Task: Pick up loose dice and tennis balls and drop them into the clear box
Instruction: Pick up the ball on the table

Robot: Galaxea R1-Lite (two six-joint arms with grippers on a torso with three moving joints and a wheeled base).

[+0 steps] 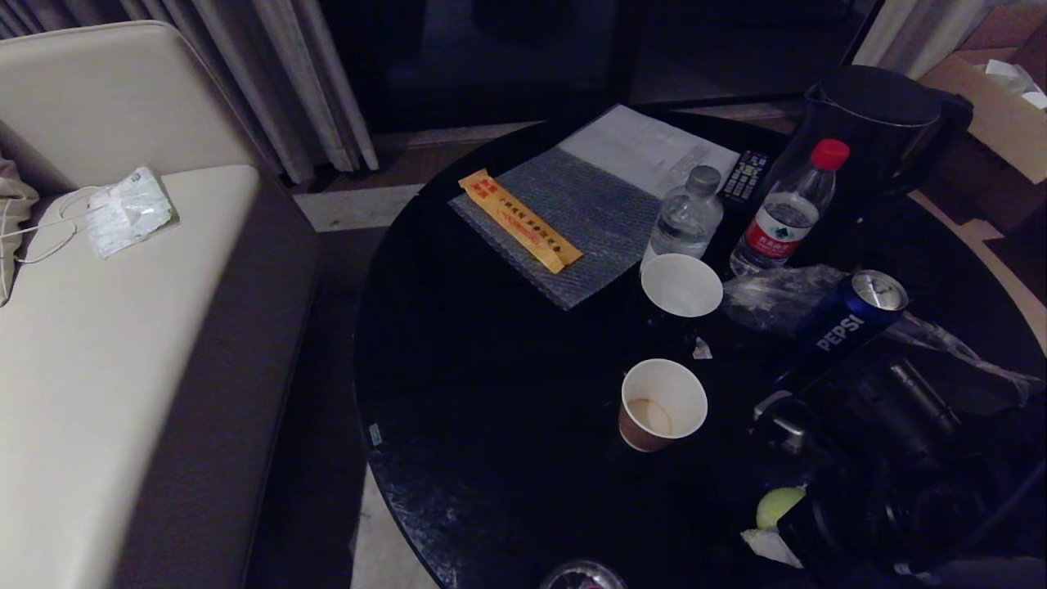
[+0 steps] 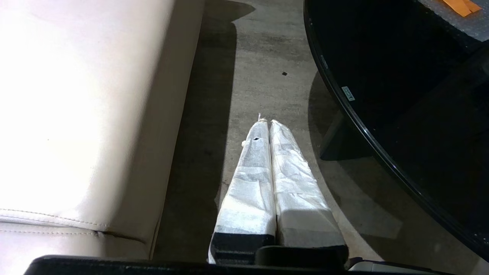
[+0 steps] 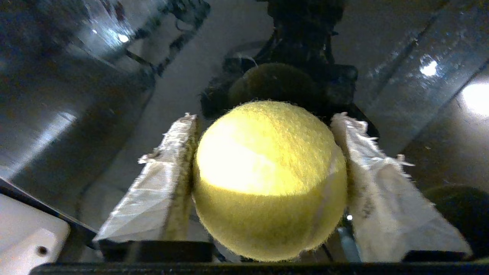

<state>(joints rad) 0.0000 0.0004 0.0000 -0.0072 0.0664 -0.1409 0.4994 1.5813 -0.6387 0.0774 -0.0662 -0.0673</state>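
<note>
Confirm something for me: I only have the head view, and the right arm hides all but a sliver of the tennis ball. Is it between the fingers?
Observer: Yes. In the right wrist view the right gripper has the tennis ball between its fingers, with both pads against it.
Operator: And the left arm? It is not in my picture.
Observer: The left gripper is shut and empty. It hangs over the floor between the sofa and the table.
</note>
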